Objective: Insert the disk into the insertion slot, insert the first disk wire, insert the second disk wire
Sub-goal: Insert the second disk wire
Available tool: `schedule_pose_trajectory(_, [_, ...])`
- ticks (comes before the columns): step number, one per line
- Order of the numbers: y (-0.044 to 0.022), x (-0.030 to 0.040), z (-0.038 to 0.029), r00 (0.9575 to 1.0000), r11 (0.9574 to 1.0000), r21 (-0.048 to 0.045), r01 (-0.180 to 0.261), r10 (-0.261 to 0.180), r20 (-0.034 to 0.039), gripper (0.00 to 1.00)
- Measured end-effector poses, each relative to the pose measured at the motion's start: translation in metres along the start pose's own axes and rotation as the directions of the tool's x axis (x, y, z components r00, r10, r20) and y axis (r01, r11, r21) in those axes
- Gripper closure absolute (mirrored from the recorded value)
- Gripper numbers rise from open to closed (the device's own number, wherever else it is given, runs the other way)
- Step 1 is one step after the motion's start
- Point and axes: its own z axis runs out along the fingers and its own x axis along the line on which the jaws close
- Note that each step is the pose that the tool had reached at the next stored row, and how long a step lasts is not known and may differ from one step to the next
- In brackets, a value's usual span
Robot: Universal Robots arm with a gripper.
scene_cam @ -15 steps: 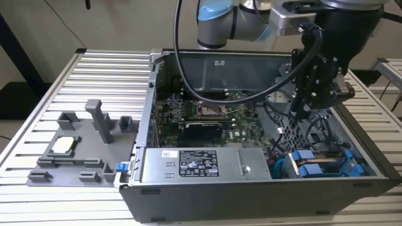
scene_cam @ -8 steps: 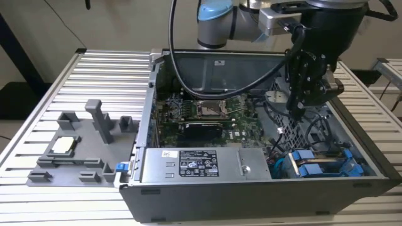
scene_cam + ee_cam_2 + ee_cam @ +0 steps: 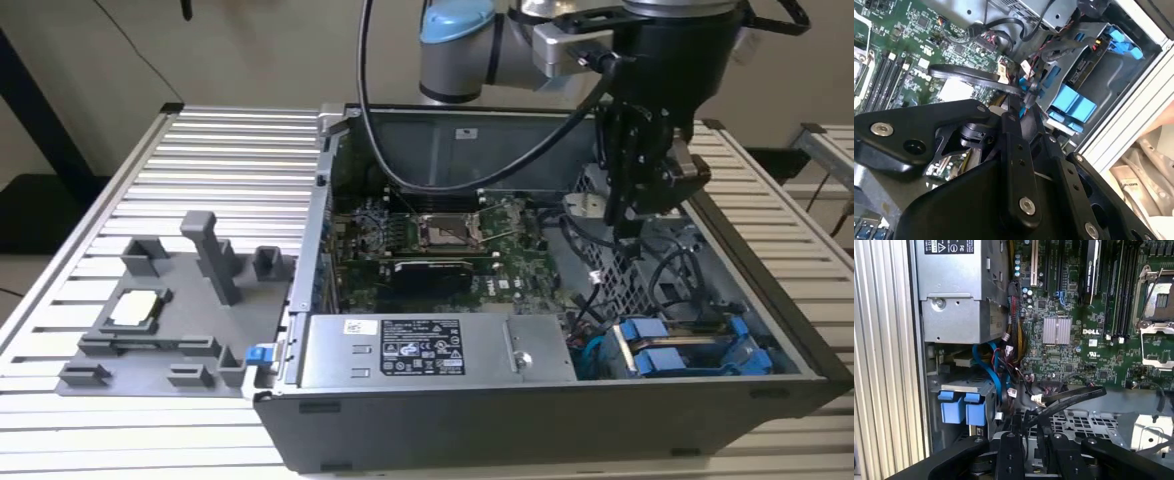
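Ribbed aluminium slats form the table (image 3: 200, 160), which carries an open grey computer case (image 3: 534, 425). A white-and-black printed label sits on the power-supply box (image 3: 427, 350), to the exterior view's left of the pincer (image 3: 638, 215). White lettering marks the green motherboard (image 3: 1079, 340), and I leave all of this print unread. The pincer hangs inside the case, and in the second wrist view its fingers (image 3: 1016, 145) are part open beside a flat black disk wire (image 3: 969, 75). The disk (image 3: 667, 360) already sits in the insertion slot (image 3: 747, 350), lower than the pincer and nearer the exterior camera, with its blue carrier tabs showing.
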Motion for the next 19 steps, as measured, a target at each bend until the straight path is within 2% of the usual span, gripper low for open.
schedule_pose_trajectory(3, [0.0003,-0.0005,0.003,1.0,1.0,0.0024,0.006,-0.006,-0.0079,0.73])
schedule_pose_trajectory(11, [0.0011,-0.0011,0.0079,0.999,0.9998,0.0051,0.019,-0.019,-0.0411,0.73])
schedule_pose_trajectory(19, [0.0018,-0.0015,0.0131,0.9981,0.9996,0.0166,0.021,-0.02,-0.0581,0.73])
